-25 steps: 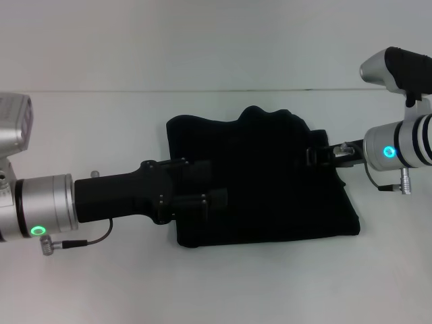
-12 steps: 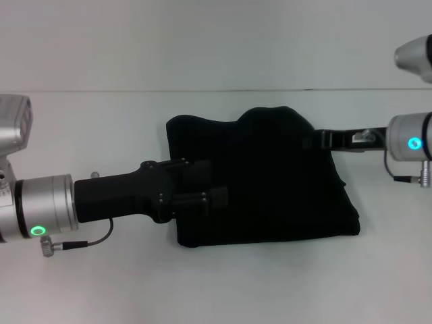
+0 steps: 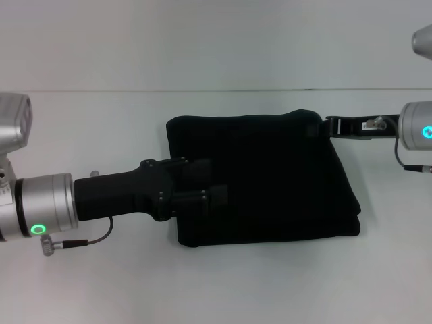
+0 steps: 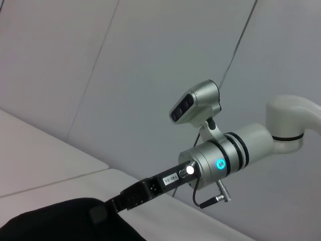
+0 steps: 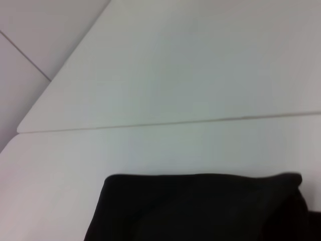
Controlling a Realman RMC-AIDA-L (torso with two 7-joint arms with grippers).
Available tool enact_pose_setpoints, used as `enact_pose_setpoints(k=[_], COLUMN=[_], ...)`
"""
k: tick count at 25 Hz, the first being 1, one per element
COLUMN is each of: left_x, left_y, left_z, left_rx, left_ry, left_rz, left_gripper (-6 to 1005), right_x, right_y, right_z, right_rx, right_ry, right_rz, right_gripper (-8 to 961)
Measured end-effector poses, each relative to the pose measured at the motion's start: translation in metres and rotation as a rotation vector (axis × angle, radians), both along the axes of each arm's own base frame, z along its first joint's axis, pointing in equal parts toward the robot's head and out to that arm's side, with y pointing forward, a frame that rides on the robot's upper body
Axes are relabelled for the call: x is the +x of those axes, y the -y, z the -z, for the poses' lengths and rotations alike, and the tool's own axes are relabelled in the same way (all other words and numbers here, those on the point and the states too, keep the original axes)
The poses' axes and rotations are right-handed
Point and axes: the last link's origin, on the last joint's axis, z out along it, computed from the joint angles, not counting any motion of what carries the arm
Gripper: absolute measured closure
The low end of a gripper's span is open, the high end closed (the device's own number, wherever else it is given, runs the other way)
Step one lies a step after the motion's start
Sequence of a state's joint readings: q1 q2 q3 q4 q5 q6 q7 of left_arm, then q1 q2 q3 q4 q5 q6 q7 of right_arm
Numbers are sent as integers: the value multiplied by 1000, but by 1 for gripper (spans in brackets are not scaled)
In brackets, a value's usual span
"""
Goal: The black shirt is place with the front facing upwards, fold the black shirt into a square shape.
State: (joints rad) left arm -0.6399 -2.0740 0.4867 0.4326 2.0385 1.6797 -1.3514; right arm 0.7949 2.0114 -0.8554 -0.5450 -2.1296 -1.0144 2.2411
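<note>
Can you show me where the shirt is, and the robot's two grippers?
shirt (image 3: pixel 270 182), head view, middle of the folded cloth.
left gripper (image 3: pixel 212 185), head view, between its fingertips.
right gripper (image 3: pixel 317 127), head view, tip at shirt's corner.

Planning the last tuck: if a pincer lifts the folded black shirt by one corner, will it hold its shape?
Probably not: the black shirt is soft layered cloth with rounded, puffy edges, so it would likely sag and unfold. It looks light and unlikely to roll.

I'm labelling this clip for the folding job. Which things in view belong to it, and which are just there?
Part of the job:
- black shirt, folded into a rough square
- left gripper, over the shirt's left edge
- right gripper, at the shirt's far right corner

Just there:
- white table
</note>
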Motion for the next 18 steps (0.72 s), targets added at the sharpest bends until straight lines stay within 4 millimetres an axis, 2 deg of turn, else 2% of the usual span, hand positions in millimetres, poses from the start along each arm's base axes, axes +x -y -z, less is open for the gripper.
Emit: enact_pose_setpoints(k=[9,18], left_x=[1,2], left_y=[1,1], left_z=[2,3], left_rx=[-15,-25], left_ry=[8,13], left_rz=[-11,-19], left_gripper=[221,221], right_x=[-1,6], right_y=[1,4], right_z=[-16,-20], right_rx=[26,14], right_ry=[-10,-11], right_rz=[-20,-6], right_gripper=[872,860])
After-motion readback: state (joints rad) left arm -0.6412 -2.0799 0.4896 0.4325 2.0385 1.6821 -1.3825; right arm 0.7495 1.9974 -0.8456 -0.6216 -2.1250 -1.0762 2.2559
